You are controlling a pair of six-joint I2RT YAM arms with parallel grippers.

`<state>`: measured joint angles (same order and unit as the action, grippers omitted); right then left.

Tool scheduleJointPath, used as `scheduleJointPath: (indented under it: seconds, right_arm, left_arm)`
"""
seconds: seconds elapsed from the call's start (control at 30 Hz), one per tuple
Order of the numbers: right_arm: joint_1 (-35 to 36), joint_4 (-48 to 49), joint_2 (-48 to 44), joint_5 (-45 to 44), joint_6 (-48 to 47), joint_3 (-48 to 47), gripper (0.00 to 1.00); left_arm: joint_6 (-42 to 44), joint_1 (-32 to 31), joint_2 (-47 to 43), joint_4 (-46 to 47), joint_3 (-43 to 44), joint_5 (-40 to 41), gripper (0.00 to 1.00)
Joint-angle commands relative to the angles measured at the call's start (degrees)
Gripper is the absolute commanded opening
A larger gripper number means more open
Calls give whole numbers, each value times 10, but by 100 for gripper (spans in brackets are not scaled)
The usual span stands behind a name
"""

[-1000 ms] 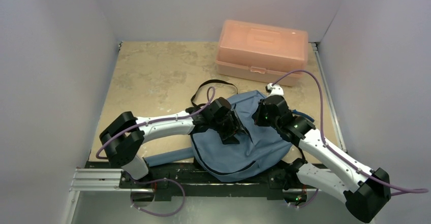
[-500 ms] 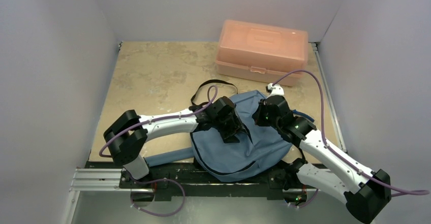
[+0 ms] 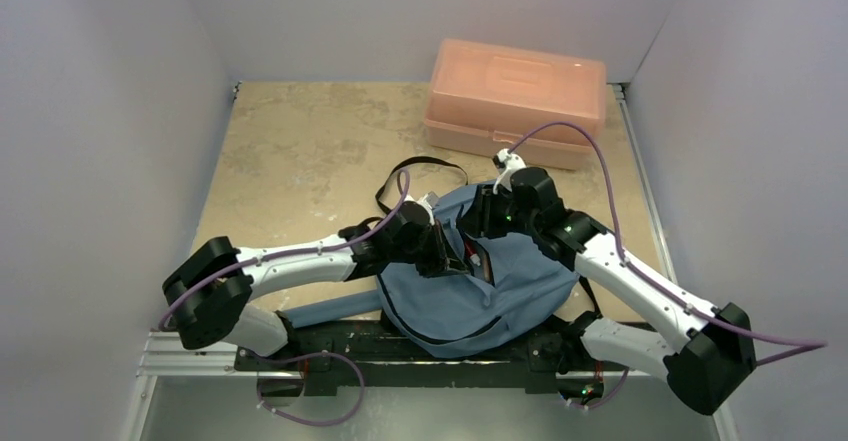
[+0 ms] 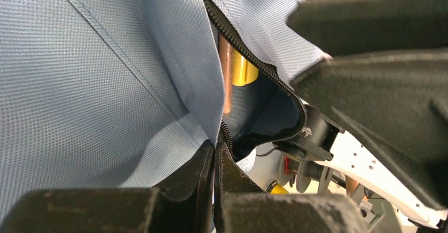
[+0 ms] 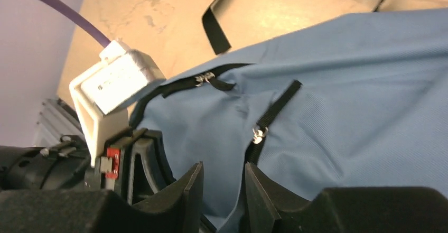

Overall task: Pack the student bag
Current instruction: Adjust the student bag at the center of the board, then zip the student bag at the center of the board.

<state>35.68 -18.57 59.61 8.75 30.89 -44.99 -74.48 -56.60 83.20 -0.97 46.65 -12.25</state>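
Close up, blue-grey weave of the student bag (image 4: 95, 85), seams slanting across it. Dark zip (image 4: 236, 38) along the fabric edge, teeth parted into an open slit. Inside the slit, a copper-coloured strip (image 4: 226, 74) just beside a shiny yellow piece (image 4: 244, 70); too little showing to name either. Left claw (image 4: 214, 161) with black fingers pressed together on the fabric edge right by the zip. Beyond the slit, blurred black bulk of the other arm (image 4: 370, 58), its white link (image 4: 364, 164) beneath

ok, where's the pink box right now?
Top view: the pink box sits at the far edge of the table, right of centre, by the back wall, beyond the student bag and apart from it.
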Motion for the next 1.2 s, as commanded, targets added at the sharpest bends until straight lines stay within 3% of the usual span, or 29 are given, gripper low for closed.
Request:
scheduleJointPath:
  seconds: [0.0,0.4,0.73,0.83,0.9,1.0,1.17]
  right_arm:
    - [-16,73,57,88,25,-42,38]
    - [-71,105,139,79,52,-42,47]
    - [-75,125,210,61,47,-53,45]
    - [-75,148,226,88,51,-53,34]
    - [-75,153,222,89,57,-51,15]
    - [-75,153,189,65,61,-36,1]
    - [-75,133,146,53,43,-22,0]
  left_arm:
    - [27,12,-34,77,-28,17,0]
    - [-44,13,-53,129,-91,14,0]
    - [-38,13,-53,137,-85,4,0]
    - [-41,13,-50,141,-87,0,0]
    - [-40,13,-50,142,-87,0,0]
    - [-44,13,-54,141,-93,5,0]
    - [-55,18,-51,153,-107,2,0]
